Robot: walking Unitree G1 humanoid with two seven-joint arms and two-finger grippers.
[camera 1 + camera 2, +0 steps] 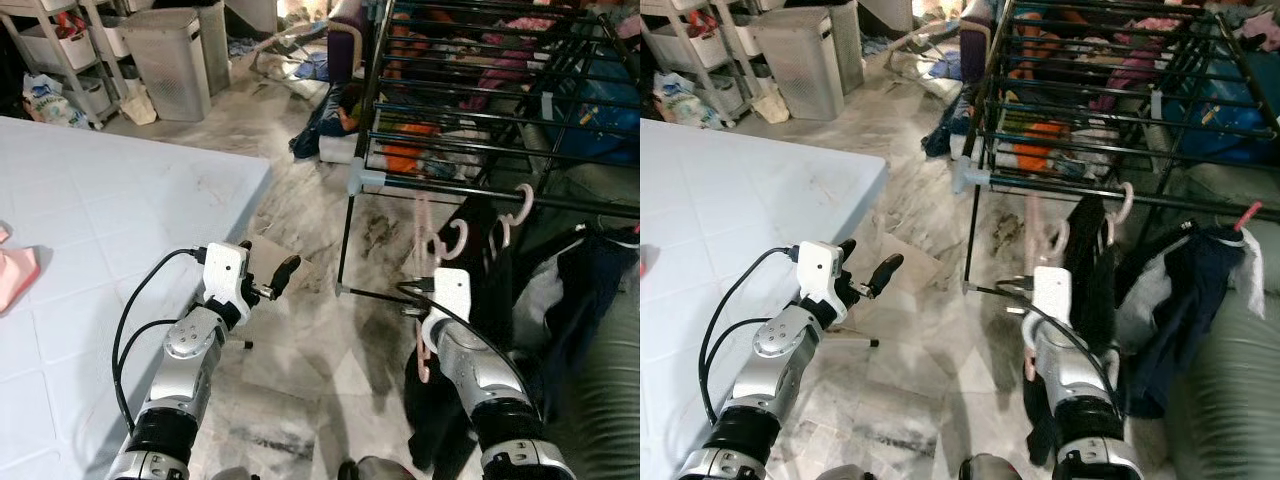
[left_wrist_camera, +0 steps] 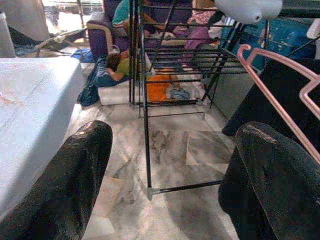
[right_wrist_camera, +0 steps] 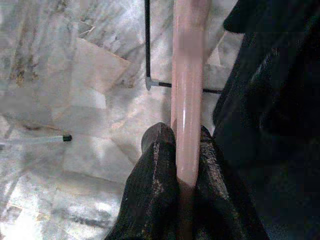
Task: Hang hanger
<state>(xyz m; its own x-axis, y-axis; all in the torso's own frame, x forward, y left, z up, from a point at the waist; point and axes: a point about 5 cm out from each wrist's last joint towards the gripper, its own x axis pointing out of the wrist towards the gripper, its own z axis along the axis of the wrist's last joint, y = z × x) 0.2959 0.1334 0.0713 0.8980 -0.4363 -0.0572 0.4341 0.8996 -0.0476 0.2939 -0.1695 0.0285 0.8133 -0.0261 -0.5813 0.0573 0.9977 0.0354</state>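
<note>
1. Right claw (image 3: pixel 182 165), lower centre of the right wrist view, is pinching the pink hanger (image 3: pixel 186 85) by its bar; a black garment (image 1: pixel 470 300) hangs beside it, lower right of the left eye view.
2. Left claw (image 1: pixel 268 285), lower left, is spread and carries nothing, over the marble floor (image 1: pixel 300 340).
3. Drying rack (image 1: pixel 480 150), upper right, has a front rail (image 1: pixel 480 190) just above the hook.
4. Judgement: raise the hook clear over the rail, lower until seated, then release.
</note>
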